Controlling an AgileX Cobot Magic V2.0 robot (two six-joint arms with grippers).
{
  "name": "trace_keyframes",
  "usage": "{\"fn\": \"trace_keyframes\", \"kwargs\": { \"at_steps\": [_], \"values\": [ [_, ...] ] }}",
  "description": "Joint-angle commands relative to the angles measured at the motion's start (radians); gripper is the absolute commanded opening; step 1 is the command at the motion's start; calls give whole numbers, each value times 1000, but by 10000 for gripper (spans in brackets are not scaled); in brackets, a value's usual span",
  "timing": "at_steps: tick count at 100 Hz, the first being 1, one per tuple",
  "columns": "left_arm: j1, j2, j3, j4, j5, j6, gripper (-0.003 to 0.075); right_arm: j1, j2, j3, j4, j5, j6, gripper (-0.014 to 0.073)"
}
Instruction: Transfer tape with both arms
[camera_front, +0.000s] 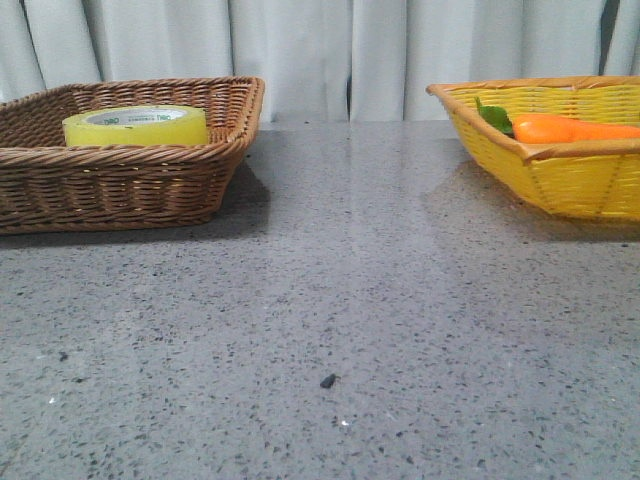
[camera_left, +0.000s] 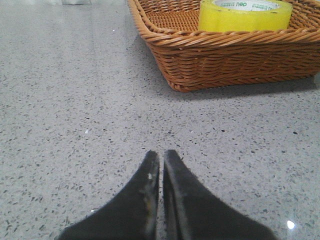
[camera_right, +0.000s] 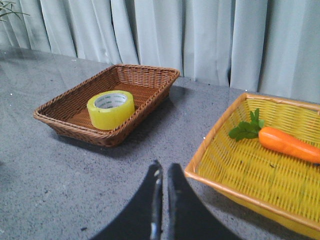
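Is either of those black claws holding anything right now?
No, nothing is held. The left gripper and right gripper are both shut on nothing above the table. The tape lies untouched in the brown basket.

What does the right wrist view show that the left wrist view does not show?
Only the right wrist view shows the yellow woven basket, the orange carrot with green leaves, the pale curtain and the right gripper, its jaws together. Only the left wrist view shows the left gripper, also closed. Both show the yellow translucent tape roll lying flat in the brown wicker basket on the grey speckled table.
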Motion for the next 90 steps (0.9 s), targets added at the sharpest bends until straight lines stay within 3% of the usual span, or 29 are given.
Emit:
{"fn": "trace_keyframes", "kwargs": {
  "at_steps": [1, 11, 27, 51, 56, 83, 90],
  "values": [
    [4, -22, 10, -15, -50, -12, -21, -9, 15, -18, -50, -33, -10, -56],
    [4, -22, 10, -15, -50, -12, -21, -59, 15, 10, -123, -34, -10, -56],
    [4, -22, 10, -15, -50, -12, -21, -241, 15, 137, -172, -138, -10, -56],
    [4, -22, 10, -15, -50, -12, -21, -492, 15, 544, -160, -840, -5, -56],
    [4, -22, 10, -15, -50, -12, -21, -518, -9, 621, -134, -919, -5, -56],
    [4, -22, 10, -15, -50, -12, -21, -572, -213, 841, -97, -871, 9, -56],
    [4, -22, 10, -15, -50, -12, -21, -583, -236, 840, -97, -789, 9, -56]
  ]
}}
